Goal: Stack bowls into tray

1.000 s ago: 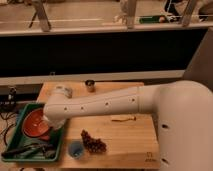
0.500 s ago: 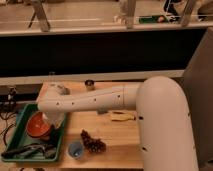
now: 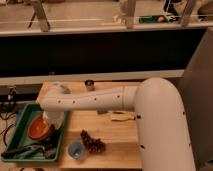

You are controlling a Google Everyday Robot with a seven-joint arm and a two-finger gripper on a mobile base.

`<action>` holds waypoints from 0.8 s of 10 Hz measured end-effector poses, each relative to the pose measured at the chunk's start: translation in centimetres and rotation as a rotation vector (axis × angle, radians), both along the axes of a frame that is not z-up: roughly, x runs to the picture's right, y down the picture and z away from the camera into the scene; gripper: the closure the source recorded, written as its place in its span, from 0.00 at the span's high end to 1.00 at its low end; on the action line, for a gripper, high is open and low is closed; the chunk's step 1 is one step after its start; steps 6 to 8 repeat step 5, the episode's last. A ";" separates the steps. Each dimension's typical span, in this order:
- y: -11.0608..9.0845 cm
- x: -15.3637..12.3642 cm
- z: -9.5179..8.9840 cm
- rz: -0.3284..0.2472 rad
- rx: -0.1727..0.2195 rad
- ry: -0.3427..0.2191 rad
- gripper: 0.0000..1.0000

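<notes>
The tray [image 3: 22, 114] holds the red bowl [image 3: 40, 130] and dark utensils [image 3: 30, 150]. The tool [image 3: 54, 120] hangs over its right rim — grip unreadable. The blue bowl [image 3: 76, 149] sits on the counter [image 3: 117, 137] beside grapes [image 3: 93, 142].

green tray [image 3: 26, 111] | orange-red bowl [image 3: 39, 129] | pale blue bowl [image 3: 75, 148] | white gripper [image 3: 53, 120] over tray

On my remote feed: a wooden table [image 3: 117, 137]; a dark bunch of grapes [image 3: 93, 143] near its front edge; a pale yellowish item [image 3: 123, 116] lying mid-table; a small dark cup [image 3: 89, 85] at the back edge; cables [image 3: 7, 104] hanging at far left.
</notes>
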State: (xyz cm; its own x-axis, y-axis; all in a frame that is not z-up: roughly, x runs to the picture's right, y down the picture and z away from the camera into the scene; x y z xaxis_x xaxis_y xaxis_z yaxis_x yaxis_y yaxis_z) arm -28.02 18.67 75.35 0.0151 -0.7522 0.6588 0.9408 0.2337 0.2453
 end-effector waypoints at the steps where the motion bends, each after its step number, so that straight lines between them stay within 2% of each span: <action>1: -0.1 0.1 0.0 0.010 -0.003 -0.004 0.80; 3: -0.4 0.2 -0.2 0.038 -0.009 -0.012 0.80; 4: -0.9 0.5 -0.6 0.081 -0.001 -0.015 0.80; 5: -1.8 1.3 -1.1 0.139 0.023 0.009 0.80; 8: -1.8 1.3 -1.1 0.139 0.023 0.009 0.80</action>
